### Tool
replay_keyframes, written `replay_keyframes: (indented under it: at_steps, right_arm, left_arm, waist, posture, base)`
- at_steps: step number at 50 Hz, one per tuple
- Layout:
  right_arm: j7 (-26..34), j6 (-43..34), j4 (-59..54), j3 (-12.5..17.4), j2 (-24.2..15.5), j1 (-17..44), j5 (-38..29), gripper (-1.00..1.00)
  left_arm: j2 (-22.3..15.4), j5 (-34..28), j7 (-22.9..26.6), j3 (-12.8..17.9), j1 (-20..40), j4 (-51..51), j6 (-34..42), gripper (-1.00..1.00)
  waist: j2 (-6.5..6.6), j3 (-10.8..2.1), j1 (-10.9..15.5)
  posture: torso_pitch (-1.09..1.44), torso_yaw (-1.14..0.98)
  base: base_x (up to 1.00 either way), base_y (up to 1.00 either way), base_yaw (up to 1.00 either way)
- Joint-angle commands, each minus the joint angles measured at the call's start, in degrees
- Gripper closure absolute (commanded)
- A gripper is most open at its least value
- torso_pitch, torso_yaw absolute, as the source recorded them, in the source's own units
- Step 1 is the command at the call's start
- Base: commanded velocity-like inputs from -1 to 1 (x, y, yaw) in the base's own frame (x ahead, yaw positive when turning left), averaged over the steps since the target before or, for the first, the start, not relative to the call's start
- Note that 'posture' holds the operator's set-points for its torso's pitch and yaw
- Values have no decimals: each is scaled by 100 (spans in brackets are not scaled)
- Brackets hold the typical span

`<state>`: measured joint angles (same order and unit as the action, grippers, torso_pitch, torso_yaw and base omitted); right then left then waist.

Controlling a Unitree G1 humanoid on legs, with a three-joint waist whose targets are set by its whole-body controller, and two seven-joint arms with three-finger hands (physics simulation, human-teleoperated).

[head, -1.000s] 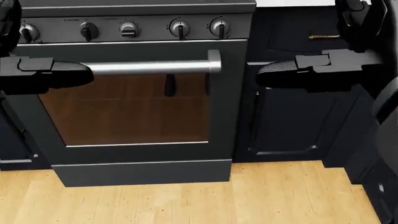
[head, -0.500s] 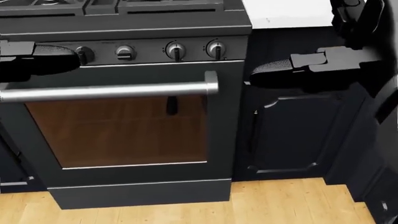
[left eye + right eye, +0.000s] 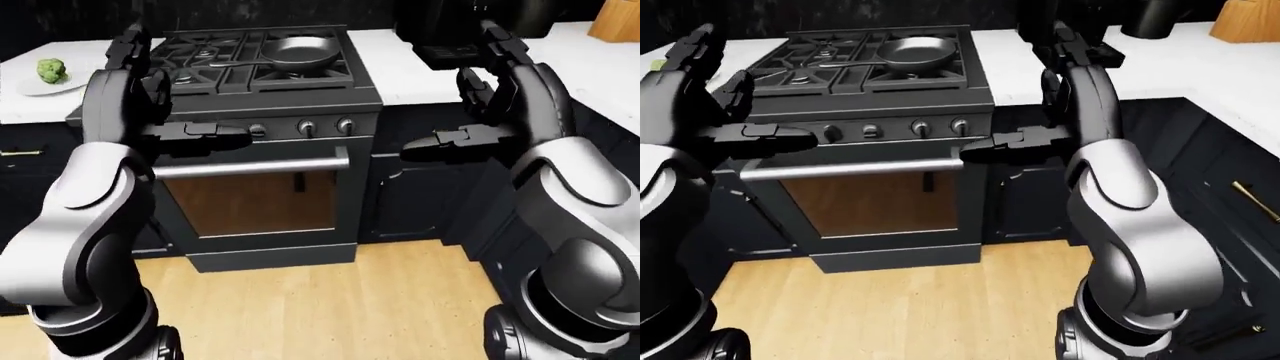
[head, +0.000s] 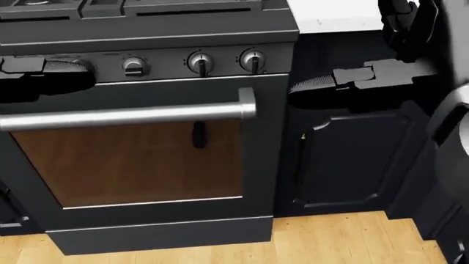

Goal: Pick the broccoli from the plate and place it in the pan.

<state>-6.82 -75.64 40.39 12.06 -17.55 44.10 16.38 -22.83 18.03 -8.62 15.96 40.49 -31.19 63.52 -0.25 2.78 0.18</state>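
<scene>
A black stove (image 3: 262,142) with a steel oven handle (image 4: 125,116) and a row of knobs (image 4: 199,62) stands in front of the robot, with worktop to its left and right, and both raised arms cut across it. The left hand (image 3: 135,64) and right hand (image 3: 490,64) are held up at either side of the cooktop, fingers spread apart and holding nothing. A dark kettle-like shape (image 3: 440,26) sits on the white counter (image 3: 400,67) right of the stove, and a wooden block (image 3: 615,21) shows at the top right corner of the left-eye view. The broccoli (image 3: 51,70), a small green knobbly head, rests on a white plate (image 3: 45,86) on the counter left of the stove, well apart from both hands. The pan (image 3: 298,51), dark and round, sits on a burner at the cooktop's right with its handle pointing left. Below are dark cabinets (image 4: 345,159) and a pale wood floor (image 3: 330,307).
</scene>
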Motion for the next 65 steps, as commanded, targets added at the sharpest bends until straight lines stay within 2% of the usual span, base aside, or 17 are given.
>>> replay_keyframes:
  at_steps: [1, 2, 8, 13, 15, 16, 18, 23, 26, 31, 36, 39, 40, 58, 62, 64, 65]
  right_arm:
    - [-39, 190, 162, 157, -89, 169, -78, -100]
    - [-42, 158, 176, 158, -89, 185, -74, -100]
    - [-21, 147, 186, 158, -83, 184, -63, -100]
    - [-9, 136, 204, 151, -72, 175, -60, -100]
    - [-4, 148, 196, 153, -65, 172, -59, -100]
    - [-3, 154, 194, 160, -63, 172, -57, -100]
    - [-13, 141, 198, 161, -52, 188, -50, -100]
    - [-12, 150, 180, 146, -51, 194, -45, -100]
    - [-17, 114, 206, 155, -50, 207, -32, -100]
    - [-13, 110, 212, 153, -55, 195, -25, -100]
    - [-3, 173, 177, 144, -52, 158, -32, -100]
    - [4, 188, 176, 156, -59, 144, -30, -100]
    - [0, 170, 185, 153, -56, 154, -26, -100]
    - [-19, 191, 139, 173, -61, 172, 35, -100]
    - [-29, 202, 144, 167, -60, 153, 40, -100]
    - [-27, 208, 156, 168, -59, 136, 45, -100]
    - [-25, 226, 150, 166, -61, 126, 43, -100]
  left_arm:
    - [-55, 15, 31, 10, 232, -273, -217, -100]
    - [-55, 18, 30, 14, 243, -284, -192, -100]
    - [-61, 17, 37, 37, 262, -284, -180, -100]
    - [-53, 28, 33, 40, 243, -328, -157, -100]
    - [-52, 25, 32, 33, 243, -332, -150, -100]
    - [-52, 18, 38, 32, 234, -311, -180, -100]
    - [-52, 13, 42, 28, 235, -304, -186, -100]
    - [-54, 27, 33, 41, 267, -325, -134, -100]
    - [-58, 18, 45, 33, 245, -297, -175, -100]
    - [-58, 27, 36, 36, 264, -328, -122, -100]
    - [-55, 21, 35, 33, 262, -308, -146, -100]
    - [-49, 6, 48, 20, 233, -293, -188, -100]
    - [-50, 14, 44, 29, 249, -315, -154, -100]
    - [-65, -11, 51, 3, 268, -289, -159, -100]
    - [-50, -49, 80, -8, 220, -258, -235, -100]
    - [-55, -48, 84, 11, 231, -284, -197, -100]
    - [-55, -51, 88, 11, 225, -285, -204, -100]
  waist:
    - [-60, -168, -31]
    - [-205, -106, -50]
    - [-183, -262, -24]
    - [181, -154, -28]
    - [526, -379, -58]
    - [320, -249, 27]
    - [372, -129, 33]
    - [-16, -30, -23]
    - [-329, -188, -71]
    - [-295, -259, -74]
    - [91, -134, -104]
    - [833, -294, -95]
    - [430, -175, -95]
    - [-258, -269, -51]
    - [53, -103, -88]
    - [562, -212, -95]
    - [602, -331, -100]
  posture:
    - [0, 0]
    - [0, 0]
    - [0, 0]
    - [0, 0]
    - [0, 0]
    - [0, 0]
    - [0, 0]
    - [0, 0]
    - [0, 0]
    - [0, 0]
    - [0, 0]
    - [0, 0]
    - [0, 0]
    - [0, 0]
    - [0, 0]
    - [0, 0]
    - [0, 0]
  base:
    - [0, 38, 0]
    - [0, 40, 0]
    - [0, 40, 0]
    - [0, 43, 0]
    - [0, 58, 0]
    - [0, 62, 0]
    - [0, 62, 0]
    - [0, 63, 0]
    - [0, 62, 0]
    - [0, 62, 0]
    - [0, 62, 0]
    - [0, 62, 0]
    - [0, 62, 0]
    - [0, 62, 0]
    - [0, 58, 0]
    - [0, 57, 0]
    - [0, 55, 0]
